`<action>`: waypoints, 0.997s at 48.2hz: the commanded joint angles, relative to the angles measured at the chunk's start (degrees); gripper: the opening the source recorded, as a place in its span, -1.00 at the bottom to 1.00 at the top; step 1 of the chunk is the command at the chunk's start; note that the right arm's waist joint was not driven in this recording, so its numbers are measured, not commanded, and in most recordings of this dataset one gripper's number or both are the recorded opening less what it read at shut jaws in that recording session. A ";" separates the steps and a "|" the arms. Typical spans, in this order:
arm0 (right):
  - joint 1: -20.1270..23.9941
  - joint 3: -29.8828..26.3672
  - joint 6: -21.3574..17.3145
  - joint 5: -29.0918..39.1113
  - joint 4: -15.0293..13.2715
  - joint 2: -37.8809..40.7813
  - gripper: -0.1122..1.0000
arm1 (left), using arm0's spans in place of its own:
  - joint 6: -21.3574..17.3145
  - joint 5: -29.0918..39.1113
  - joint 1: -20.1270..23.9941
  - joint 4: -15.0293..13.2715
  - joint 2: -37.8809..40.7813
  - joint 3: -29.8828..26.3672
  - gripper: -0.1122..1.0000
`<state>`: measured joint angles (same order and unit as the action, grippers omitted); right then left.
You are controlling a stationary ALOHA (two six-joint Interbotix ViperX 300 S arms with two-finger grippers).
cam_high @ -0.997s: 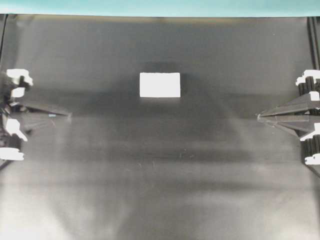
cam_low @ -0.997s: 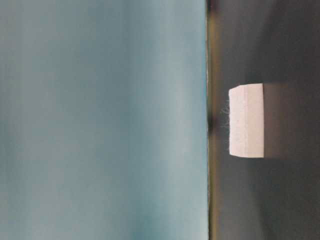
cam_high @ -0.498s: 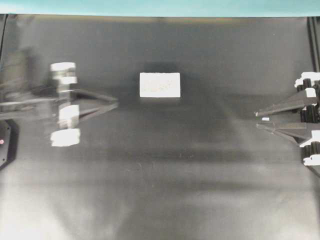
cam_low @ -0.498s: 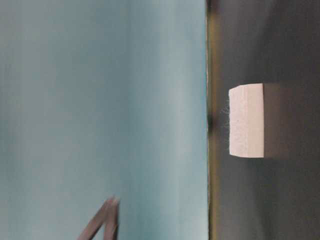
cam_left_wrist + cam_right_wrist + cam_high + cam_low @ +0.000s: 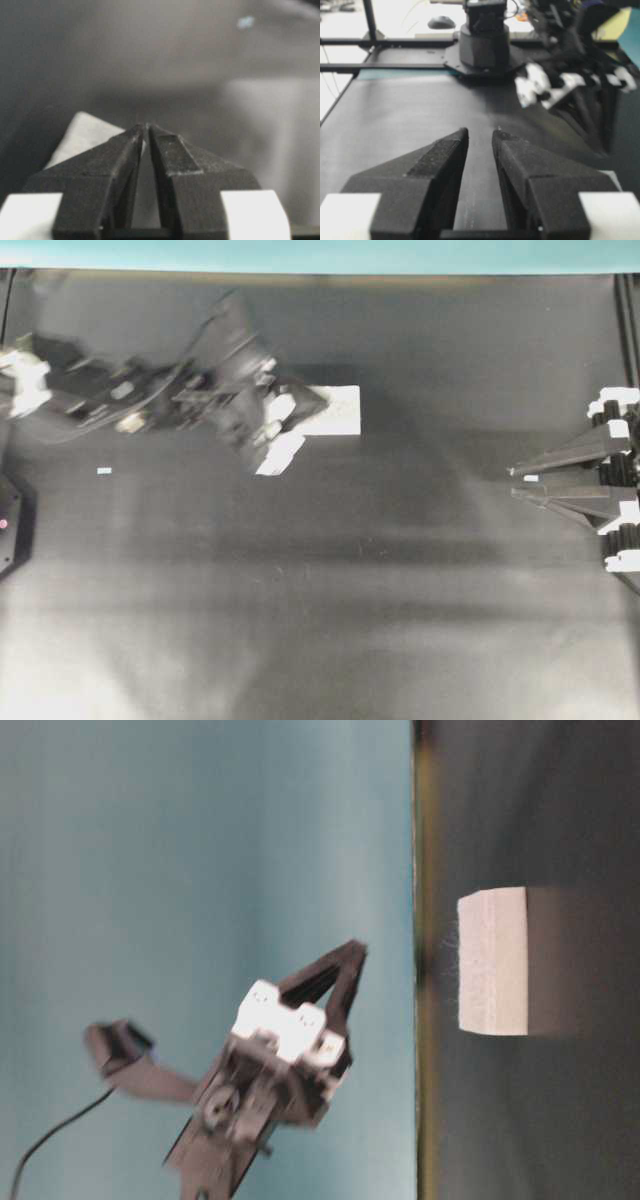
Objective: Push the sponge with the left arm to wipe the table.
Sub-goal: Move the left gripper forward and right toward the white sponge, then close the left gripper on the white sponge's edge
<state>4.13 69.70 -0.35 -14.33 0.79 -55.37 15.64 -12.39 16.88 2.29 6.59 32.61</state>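
The white sponge (image 5: 340, 412) lies on the black table (image 5: 320, 590), back of centre. My left arm (image 5: 120, 390) reaches in from the left, blurred. Its gripper (image 5: 320, 400) is shut and empty, its tips over the sponge's left end. In the table-level view the gripper (image 5: 352, 952) hangs in the air above the height of the sponge (image 5: 493, 961). In the left wrist view the closed tips (image 5: 146, 126) sit over the sponge (image 5: 82, 135). My right gripper (image 5: 514, 480) rests at the right edge, its jaws narrowly open and empty, as also shows in the right wrist view (image 5: 480, 132).
A tiny white scrap (image 5: 104, 471) lies on the table at the left. The teal border (image 5: 320, 255) runs along the back edge. The left arm's base (image 5: 485, 40) stands across the table from the right gripper.
The left arm has swung from the left edge out to the sponge and come down into the table-level view. The right gripper opened slightly a second ago. The sponge has not moved.
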 commanded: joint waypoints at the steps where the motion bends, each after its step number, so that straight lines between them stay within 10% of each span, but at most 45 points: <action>1: 0.00 -0.26 -0.09 -0.26 0.18 0.53 -0.35 | 0.62 0.62 0.53 0.26 2.37 -3.25 -0.49; 18: 0.00 0.53 -0.09 -0.53 0.18 0.62 -0.35 | 4.57 3.08 3.08 0.18 10.72 -8.70 0.44; 48: 0.00 2.20 0.00 -2.99 0.26 0.79 -0.35 | 10.20 3.69 3.69 0.26 13.10 -7.82 0.36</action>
<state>4.13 72.16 -0.35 -16.61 0.88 -55.20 25.84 -8.70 21.71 2.29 19.95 24.79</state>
